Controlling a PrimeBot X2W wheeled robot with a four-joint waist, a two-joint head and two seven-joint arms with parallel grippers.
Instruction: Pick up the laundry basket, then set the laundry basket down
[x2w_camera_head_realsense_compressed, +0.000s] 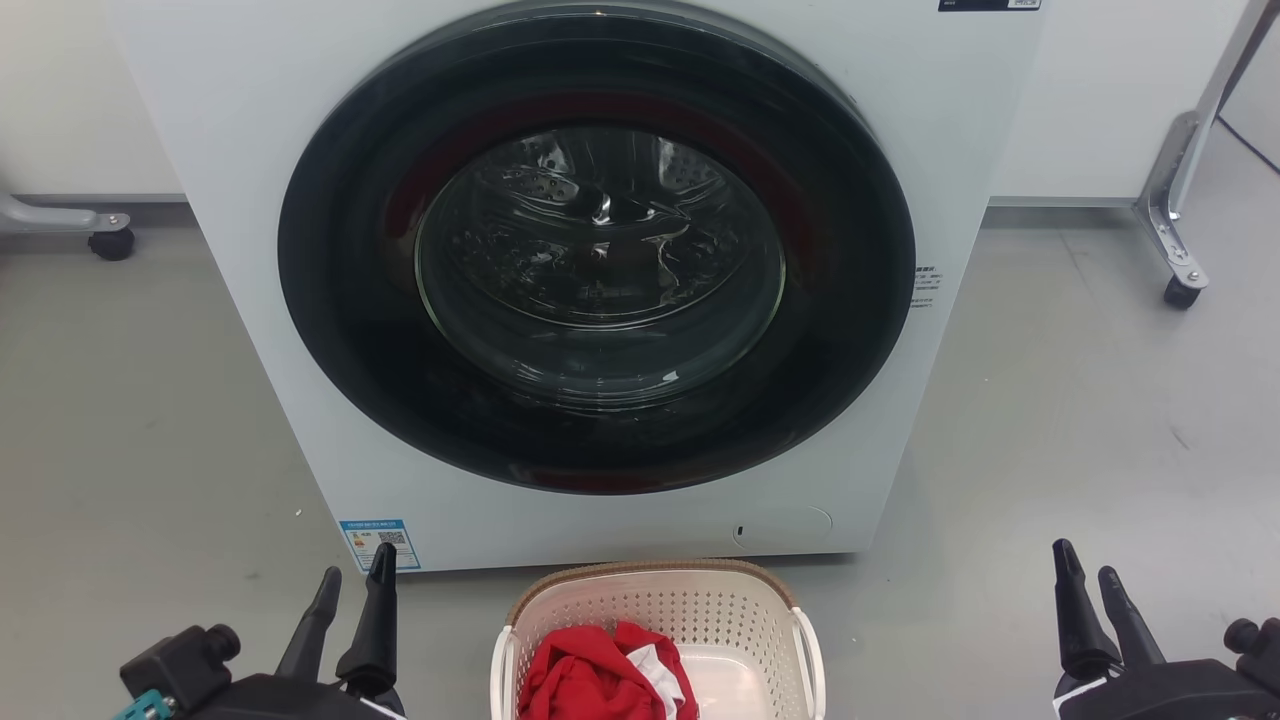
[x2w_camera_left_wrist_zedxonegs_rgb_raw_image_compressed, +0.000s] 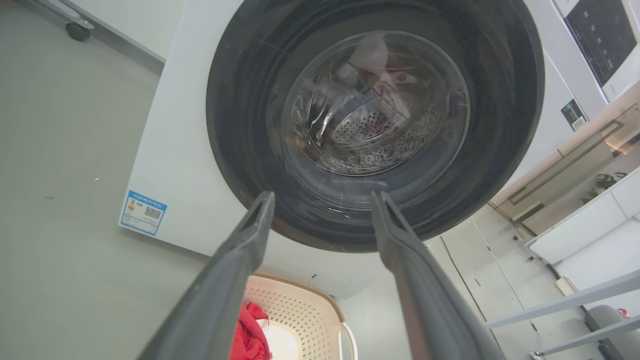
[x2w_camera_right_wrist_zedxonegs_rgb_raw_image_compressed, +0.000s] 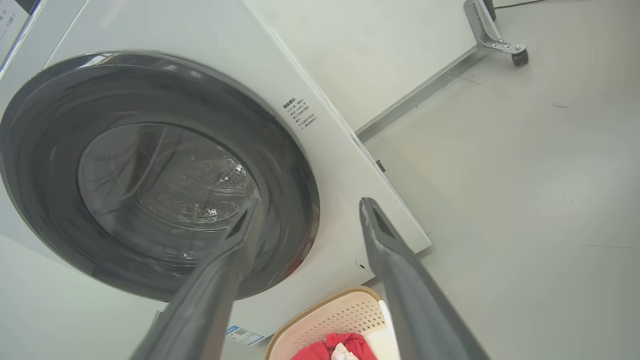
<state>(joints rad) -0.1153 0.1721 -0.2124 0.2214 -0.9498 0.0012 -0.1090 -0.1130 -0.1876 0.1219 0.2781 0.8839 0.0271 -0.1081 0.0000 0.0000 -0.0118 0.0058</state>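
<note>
I have the laundry basket (x2w_camera_head_realsense_compressed: 660, 605) on the floor (x2w_camera_head_realsense_compressed: 120, 420), just in front of the washing machine (x2w_camera_head_realsense_compressed: 250, 150), with a red garment (x2w_camera_head_realsense_compressed: 590, 670) lying inside it. It stands between my two claws and touches neither. My left claw (x2w_camera_head_realsense_compressed: 357, 562) is near its left side, fingers parted and empty. My right claw (x2w_camera_head_realsense_compressed: 1083, 558) is further off to its right, also parted, gripping nothing.

Grey floor (x2w_camera_head_realsense_compressed: 150, 400), white wall (x2w_camera_head_realsense_compressed: 60, 90), washing machine (x2w_camera_head_realsense_compressed: 230, 150)
</note>
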